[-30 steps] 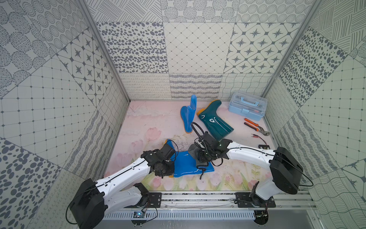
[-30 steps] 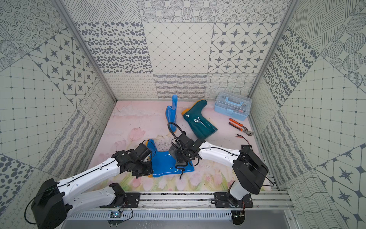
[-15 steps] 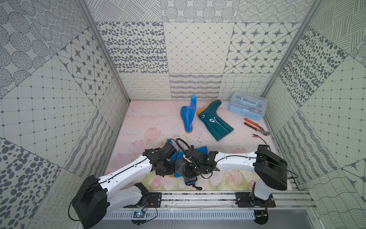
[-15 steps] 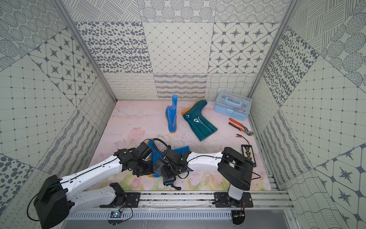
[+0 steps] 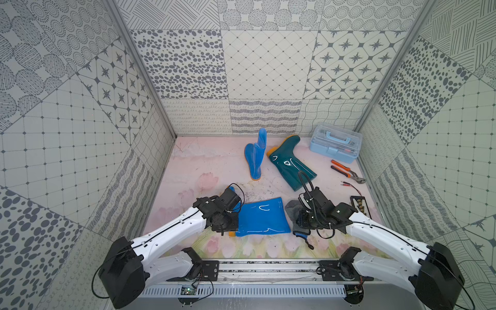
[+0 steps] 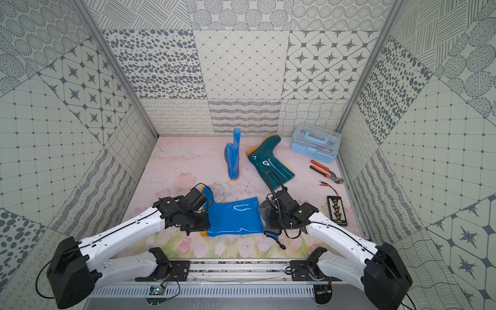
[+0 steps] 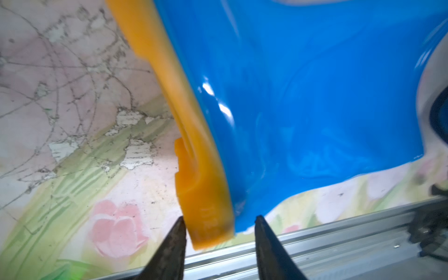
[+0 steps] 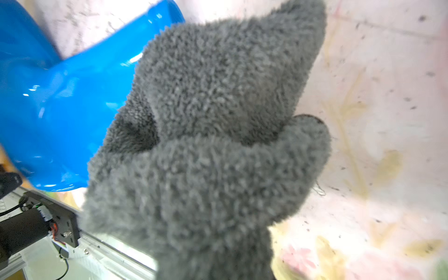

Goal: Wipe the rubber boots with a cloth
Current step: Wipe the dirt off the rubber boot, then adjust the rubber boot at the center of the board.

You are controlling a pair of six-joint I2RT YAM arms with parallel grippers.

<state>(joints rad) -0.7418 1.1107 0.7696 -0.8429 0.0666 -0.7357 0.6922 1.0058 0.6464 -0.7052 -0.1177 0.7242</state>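
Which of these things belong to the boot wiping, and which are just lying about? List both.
Job: near blue boot, upright blue boot, teal boot, grey cloth.
Lying about: blue toolbox, orange pliers, thin leads, small black board.

Bright even light, blurred wrist views

Patterned grey-white walls (image 5: pixel 268 67) — floral floor (image 5: pixel 212 163) (scuffed, pink).

Floral tabletop (image 5: pixel 214 161), rubber boots (image 5: pixel 261 218), toolbox (image 5: pixel 335 146), pliers (image 5: pixel 346 171)
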